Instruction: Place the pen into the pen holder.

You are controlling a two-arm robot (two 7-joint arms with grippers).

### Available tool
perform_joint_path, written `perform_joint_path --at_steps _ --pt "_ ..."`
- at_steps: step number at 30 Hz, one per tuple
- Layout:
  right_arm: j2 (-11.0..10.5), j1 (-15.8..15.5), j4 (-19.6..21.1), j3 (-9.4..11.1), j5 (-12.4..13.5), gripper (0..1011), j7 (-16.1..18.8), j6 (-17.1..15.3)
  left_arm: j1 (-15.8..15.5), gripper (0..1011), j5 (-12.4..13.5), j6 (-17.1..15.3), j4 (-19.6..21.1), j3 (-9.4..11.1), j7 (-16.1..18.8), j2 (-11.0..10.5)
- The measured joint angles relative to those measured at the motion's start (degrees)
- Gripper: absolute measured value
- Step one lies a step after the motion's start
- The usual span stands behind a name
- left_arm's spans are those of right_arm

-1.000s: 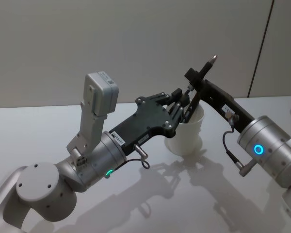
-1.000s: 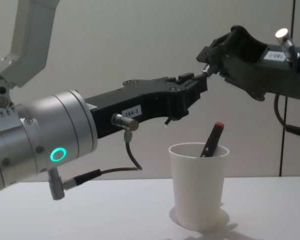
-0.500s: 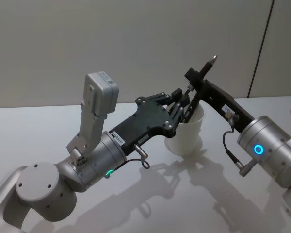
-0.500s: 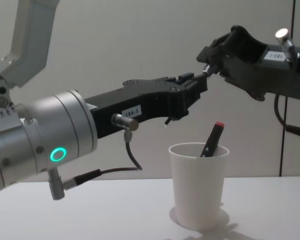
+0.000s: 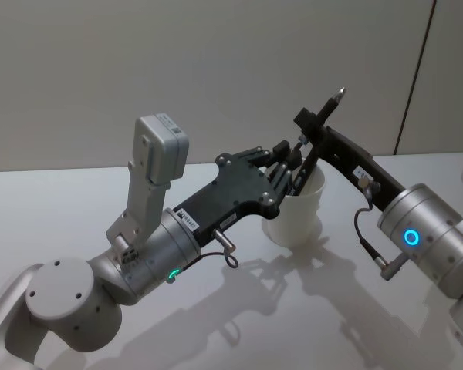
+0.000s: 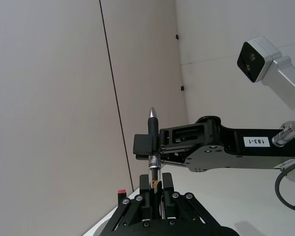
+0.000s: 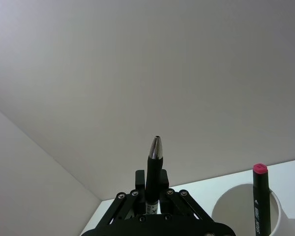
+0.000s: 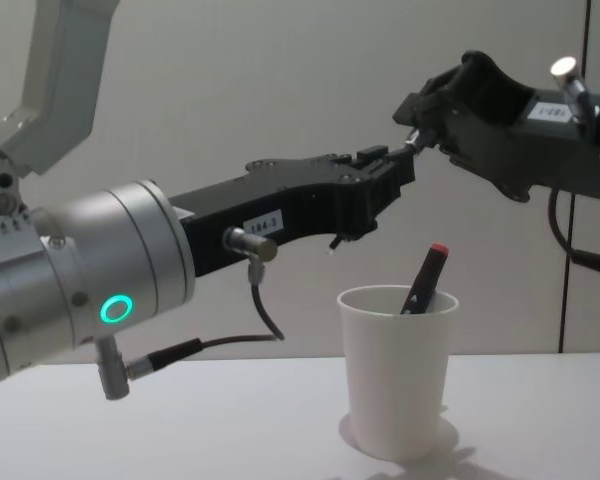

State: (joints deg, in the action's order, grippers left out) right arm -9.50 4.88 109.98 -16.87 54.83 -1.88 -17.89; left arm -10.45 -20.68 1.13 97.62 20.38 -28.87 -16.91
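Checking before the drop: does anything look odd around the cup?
Yes. The pen is clamped in both the left gripper and the right gripper at once, tip up, above the pen holder. A red-capped marker already leans inside it.

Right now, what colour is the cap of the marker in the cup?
Red marker cap; chest view shows it best.

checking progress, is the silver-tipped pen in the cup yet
No, left tool and right tool hold the pen above the cup.
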Motion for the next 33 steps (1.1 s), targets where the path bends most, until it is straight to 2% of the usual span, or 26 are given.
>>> perform_joint_path --at_steps 33 --pt "0.00 0.00 0.00 0.00 0.00 130 0.00 0.00 0.00 154 0.00 -0.01 0.00 0.00 0.00 0.00"
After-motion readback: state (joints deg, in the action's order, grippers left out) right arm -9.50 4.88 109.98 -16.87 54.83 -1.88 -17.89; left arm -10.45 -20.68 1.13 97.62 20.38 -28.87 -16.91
